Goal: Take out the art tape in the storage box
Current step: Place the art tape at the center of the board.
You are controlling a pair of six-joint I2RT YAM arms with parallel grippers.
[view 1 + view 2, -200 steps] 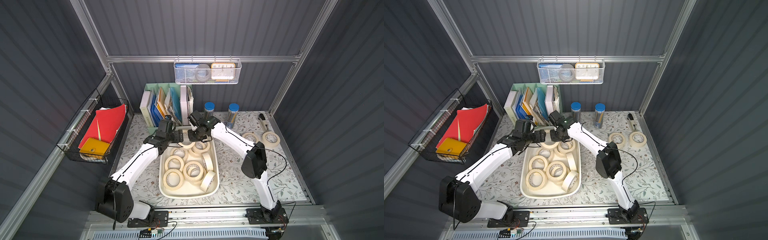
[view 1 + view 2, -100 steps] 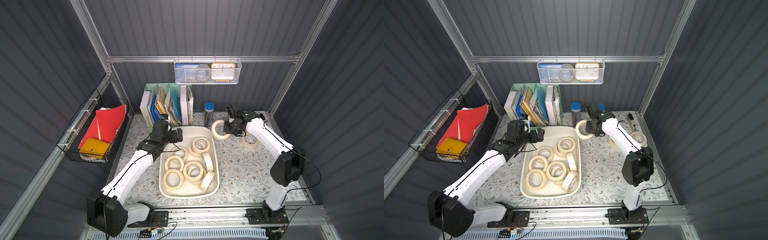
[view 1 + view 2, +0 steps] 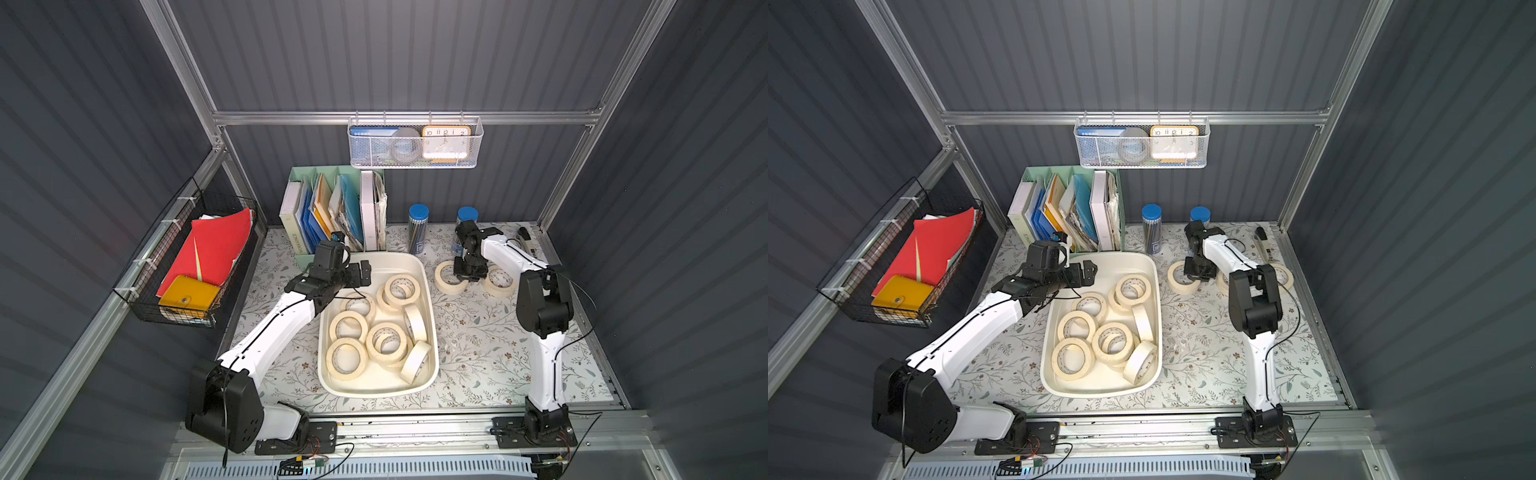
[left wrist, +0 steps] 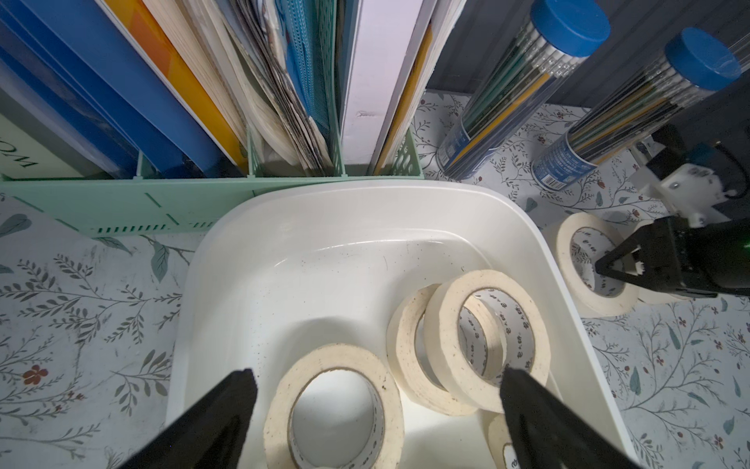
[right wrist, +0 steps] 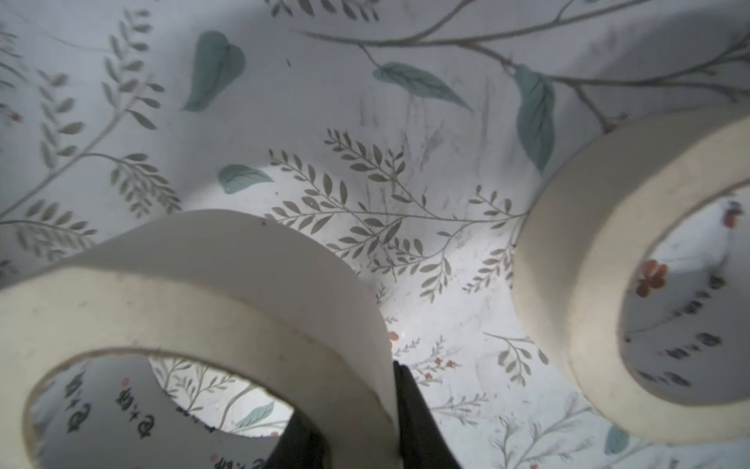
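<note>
A roll of art tape (image 3: 449, 277) tilts low at the counter (image 3: 478, 340) beside the storage box (image 3: 376, 392), its wall pinched tight in the right end effector (image 3: 464, 274). Let go aslant, it could wheel into a neighbouring roll (image 3: 500, 281). The left end effector (image 4: 375, 385) gapes empty over the boxed rolls (image 3: 386, 340).

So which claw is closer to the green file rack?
Left. Left claw hangs open beside the file rack; right claw grips a tape roll past the box.

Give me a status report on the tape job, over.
Left end effector open above off-white plastic tub. Right end effector shut on cream masking tape roll, outside tub. Several more rolls inside. Nothing obstructing.
</note>
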